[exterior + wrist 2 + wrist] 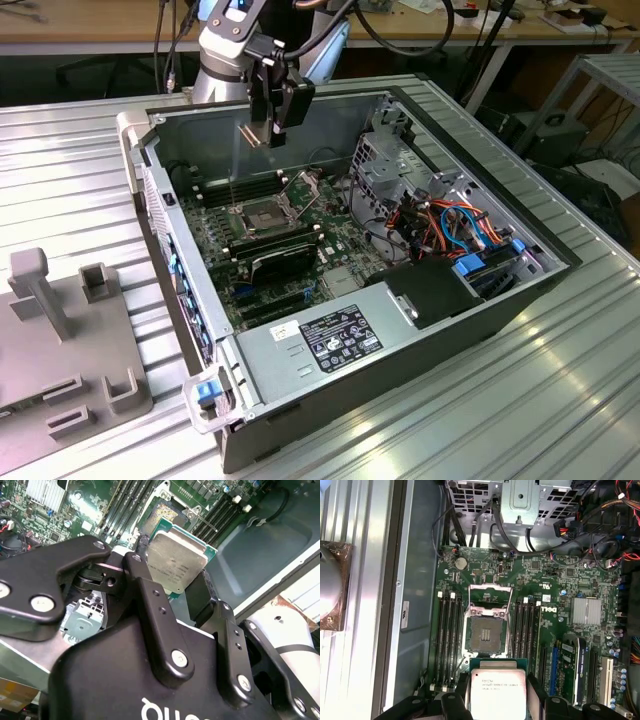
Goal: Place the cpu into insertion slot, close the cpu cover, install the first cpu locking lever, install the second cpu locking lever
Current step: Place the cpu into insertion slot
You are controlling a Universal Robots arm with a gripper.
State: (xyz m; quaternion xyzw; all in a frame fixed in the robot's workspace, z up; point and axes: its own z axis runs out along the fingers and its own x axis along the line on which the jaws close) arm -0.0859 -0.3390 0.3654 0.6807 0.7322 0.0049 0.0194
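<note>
My gripper point(258, 132) hangs above the open computer case, shut on the cpu point(254, 135). In both wrist views the cpu point(497, 692) point(177, 560) is a silvery square chip with a green edge, pinched by its sides between the two black fingers point(536, 692). It is in the air, short of the insertion slot point(485, 635), whose dark grey pin field lies bare on the green board. In the exterior view the insertion slot point(262, 213) sits well below the gripper. The cpu cover point(491, 595) point(305, 185), a silver frame, stands flipped open on the slot's far side.
Black memory slots point(449, 630) flank the socket on both sides. A long black card point(280, 262), the power supply point(330, 335), a metal drive cage point(385, 165) and coloured cables point(455, 225) fill the case. A grey fixture block point(60, 340) lies at the exterior view's left.
</note>
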